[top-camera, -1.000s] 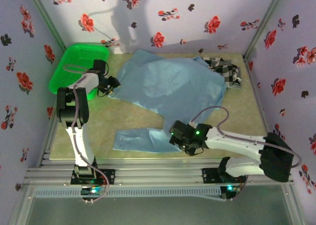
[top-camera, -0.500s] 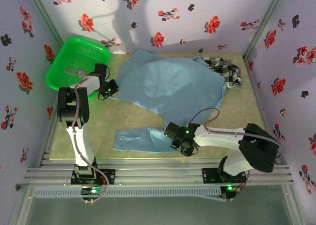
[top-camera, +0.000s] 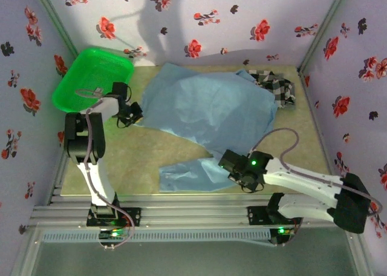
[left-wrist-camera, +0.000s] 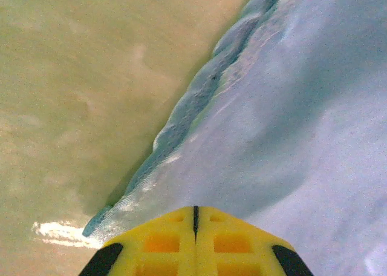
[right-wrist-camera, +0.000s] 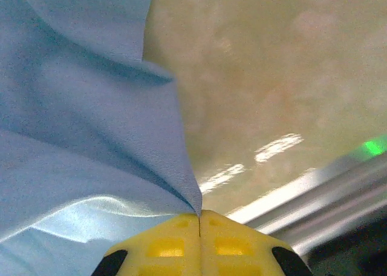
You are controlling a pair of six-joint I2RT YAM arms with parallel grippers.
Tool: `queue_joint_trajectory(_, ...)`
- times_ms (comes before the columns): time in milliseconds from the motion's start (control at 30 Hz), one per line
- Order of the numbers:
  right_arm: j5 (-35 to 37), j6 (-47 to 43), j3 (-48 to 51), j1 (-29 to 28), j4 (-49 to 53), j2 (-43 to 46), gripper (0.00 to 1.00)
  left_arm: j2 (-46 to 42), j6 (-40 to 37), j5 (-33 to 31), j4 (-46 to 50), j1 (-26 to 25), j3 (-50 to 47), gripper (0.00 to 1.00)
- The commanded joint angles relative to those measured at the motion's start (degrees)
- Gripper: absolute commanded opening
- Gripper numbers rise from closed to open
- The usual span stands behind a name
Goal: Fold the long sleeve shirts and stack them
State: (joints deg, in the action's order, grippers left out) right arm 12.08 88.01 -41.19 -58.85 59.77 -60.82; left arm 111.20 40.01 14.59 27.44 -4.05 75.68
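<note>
A light blue long sleeve shirt (top-camera: 205,109) lies spread over the middle of the table, one sleeve (top-camera: 187,174) trailing toward the near edge. My left gripper (top-camera: 136,114) is shut on the shirt's left edge; in the left wrist view the yellow fingertips (left-wrist-camera: 195,210) meet on the blue cloth (left-wrist-camera: 290,106). At the sleeve's right side my right gripper (top-camera: 233,169) is shut on a pinch of fabric, which draws to a point at its tips (right-wrist-camera: 199,214). The black-and-white checked shirt (top-camera: 277,87) lies crumpled at the back right, partly under the blue one.
A green plastic basket (top-camera: 84,76) sits at the back left corner, close behind my left arm. Flowered walls close in the back and both sides. A metal rail (top-camera: 193,215) runs along the near edge. Bare tan table (top-camera: 127,155) shows at the front left.
Both grippers have closed on the blue shirt. The right gripper has moved right, dragging the sleeve with it. The left gripper has stayed at the shirt's left edge.
</note>
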Motion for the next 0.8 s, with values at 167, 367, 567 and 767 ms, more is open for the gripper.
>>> queue_joint_trajectory(167,5.2,-2.8,-5.1,0.4,27.7,6.5,0.00,-7.5,4.0,5.1,1.1,0.4,1.1,0.14)
queue_joint_trajectory(367,4.2,-4.8,-4.4,0.4,29.4,6.5,0.04,-13.6,4.2,7.8,5.1,0.3,0.8,0.49)
queue_joint_trajectory(567,5.6,-4.6,-5.3,0.5,28.1,5.6,0.06,-22.1,-3.0,7.3,16.7,-1.1,-3.5,0.74)
queue_joint_trajectory(767,3.0,-4.4,-2.3,0.4,23.6,6.4,0.08,-29.9,-9.3,3.6,24.6,-1.7,-16.4,0.83)
